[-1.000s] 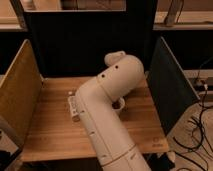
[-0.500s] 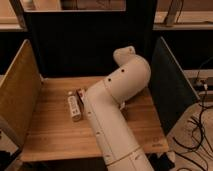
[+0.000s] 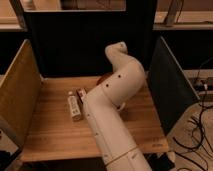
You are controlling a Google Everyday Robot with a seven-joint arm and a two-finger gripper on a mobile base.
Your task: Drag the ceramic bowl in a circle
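Observation:
A reddish-brown curved edge, which looks like the ceramic bowl [image 3: 103, 79], peeks out at the back of the wooden table [image 3: 50, 130], just left of my white arm [image 3: 115, 100]. The arm rises from the front edge, bends at a large elbow [image 3: 131, 75] and folds up and back over the bowl's spot. My gripper is hidden behind the arm's upper links, somewhere near the bowl. Most of the bowl is covered too.
A small white bottle [image 3: 74, 107] lies on the table left of the arm, with a smaller packet [image 3: 81, 93] just behind it. A wooden side panel [image 3: 20, 90], a dark right panel [image 3: 167, 90] and a dark back wall [image 3: 70, 45] fence the table. Cables [image 3: 197, 125] hang at right.
The arm's lower link has shifted to the right. The bottle and packet are more exposed, and the bowl's edge now shows left of the arm.

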